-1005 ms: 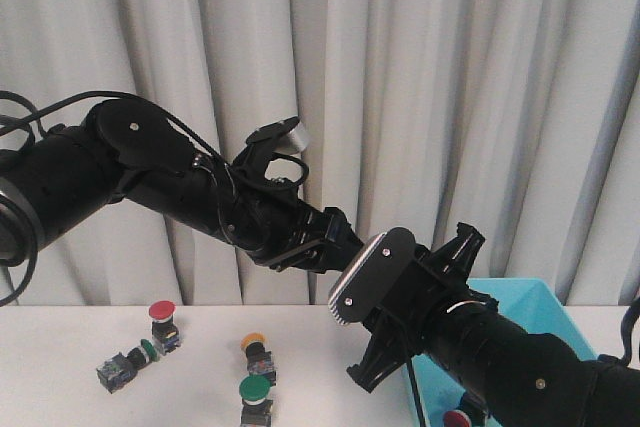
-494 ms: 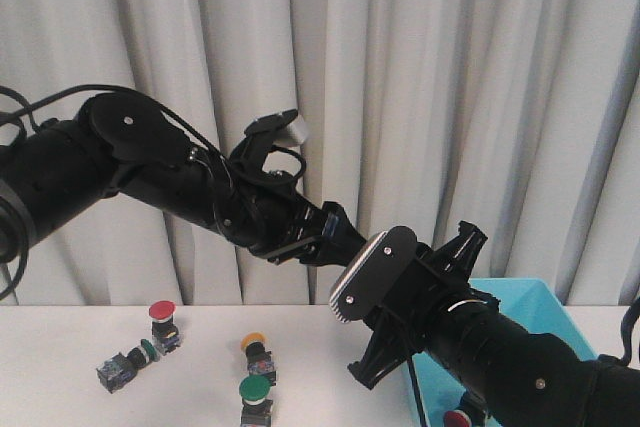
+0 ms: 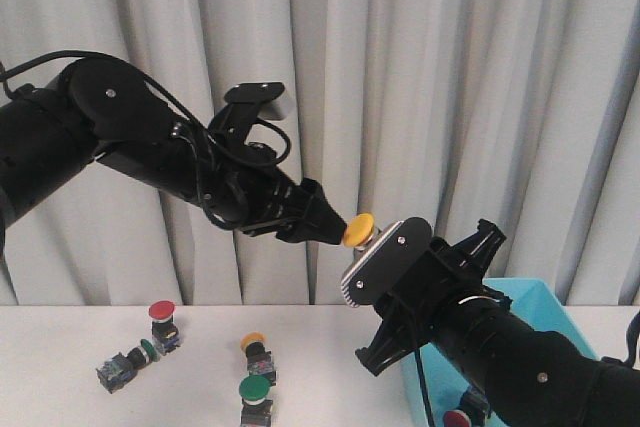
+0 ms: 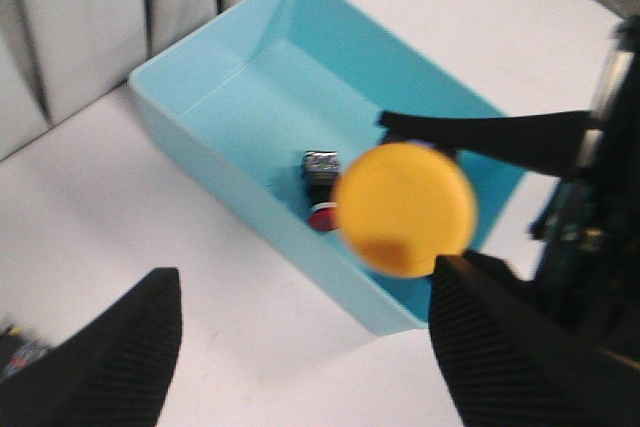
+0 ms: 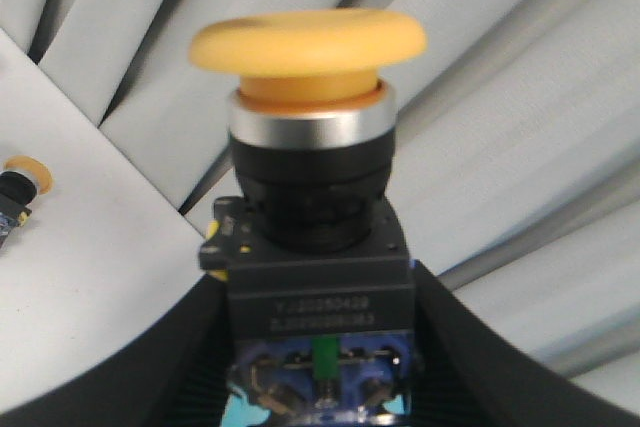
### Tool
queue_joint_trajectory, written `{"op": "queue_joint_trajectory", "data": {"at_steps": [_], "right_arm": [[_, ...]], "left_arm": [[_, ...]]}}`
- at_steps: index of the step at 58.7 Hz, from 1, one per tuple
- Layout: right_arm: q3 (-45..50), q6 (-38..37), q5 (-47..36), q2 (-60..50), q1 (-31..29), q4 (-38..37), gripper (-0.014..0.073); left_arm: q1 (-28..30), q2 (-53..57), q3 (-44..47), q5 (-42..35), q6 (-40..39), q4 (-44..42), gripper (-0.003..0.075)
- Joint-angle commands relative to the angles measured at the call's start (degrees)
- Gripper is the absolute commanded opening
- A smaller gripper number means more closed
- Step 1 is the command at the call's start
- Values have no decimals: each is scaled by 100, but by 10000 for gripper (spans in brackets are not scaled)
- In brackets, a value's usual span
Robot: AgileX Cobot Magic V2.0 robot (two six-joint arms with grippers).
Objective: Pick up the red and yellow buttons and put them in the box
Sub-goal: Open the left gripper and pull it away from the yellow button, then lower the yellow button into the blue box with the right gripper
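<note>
Since a second ago, my left arm has moved slightly up and back, uncovering a yellow button (image 3: pixel 359 229) held high above the bench (image 3: pixel 60 347). My right claw (image 5: pixel 316 347) is clamped on its dark body, cap up. My left claw (image 4: pixel 300 342) stands wide, gripping nothing, high to the left of the box (image 4: pixel 250 187), which sits at the bench's right end with one red button (image 4: pixel 322 215) inside. Over on the left half of the bench lie a green-capped switch (image 3: pixel 256 393), another yellow button (image 3: pixel 254 344) and a red button (image 3: pixel 162 313).
</note>
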State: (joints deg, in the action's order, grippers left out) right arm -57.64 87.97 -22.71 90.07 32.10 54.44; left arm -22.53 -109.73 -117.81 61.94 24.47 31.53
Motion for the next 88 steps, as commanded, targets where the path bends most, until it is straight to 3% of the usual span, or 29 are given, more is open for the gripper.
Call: {"op": "queue_joint_trajectory", "data": {"at_steps": [1,11,22,32,44,53,62,75,82,88], "right_arm": [[-194,64,-524,-210,-15,37,151],[-194,100,-1118,-225,-128,349,151],[-198,641,-606,-469,-507,1034,151],[-336,509,-239,-763,-895,1143,151],[-709,521,949,-1023,-1549,2000,147],[-940,521,1836,-1050,-2185,2694,75],[-961,487,2026,-1050,-2548,2844,10],[-961,409,2385,-998,-2854,3134,-1],[-961,-169,2988,-750,-3251,3316,-1],[-961,-760,3413,-474,-3565,2891,-1]], "left_arm": [[141,415,-181,-209,-269,-46,503],[383,690,-181,-132,-259,-147,503],[624,1225,-181,24,12,-552,454],[786,1693,-181,116,96,-926,298],[820,1986,-174,393,233,-1244,-8],[820,2012,-174,577,238,-1311,-7],[820,2020,-174,595,231,-1311,-7],[820,2020,-174,613,213,-1311,-7],[820,2020,-174,672,196,-1304,-7],[820,2020,-174,816,196,-1304,-7]]}}
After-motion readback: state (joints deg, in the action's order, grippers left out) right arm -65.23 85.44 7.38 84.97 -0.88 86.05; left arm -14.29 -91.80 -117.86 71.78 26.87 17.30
